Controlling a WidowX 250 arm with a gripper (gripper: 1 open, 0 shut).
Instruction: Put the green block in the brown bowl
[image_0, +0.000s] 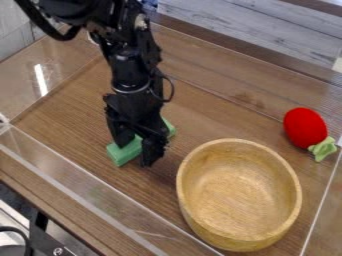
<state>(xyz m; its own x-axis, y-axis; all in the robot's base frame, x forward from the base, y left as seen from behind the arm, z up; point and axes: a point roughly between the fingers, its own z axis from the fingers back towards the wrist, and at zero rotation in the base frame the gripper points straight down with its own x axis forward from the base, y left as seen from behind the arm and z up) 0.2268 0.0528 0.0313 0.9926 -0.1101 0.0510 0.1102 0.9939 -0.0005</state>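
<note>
The green block (127, 150) lies flat on the wooden table, just left of the brown bowl (243, 192), mostly covered by my gripper. My gripper (138, 140) points straight down over the block, its black fingers (154, 147) open and straddling it, tips near the table. A green end of the block shows at the lower left and a sliver at the upper right. The bowl is empty and stands at the lower right.
A red strawberry-like toy (305, 126) with a green leaf piece (323, 149) sits at the right edge. Clear plastic walls (80, 190) border the table on the front and sides.
</note>
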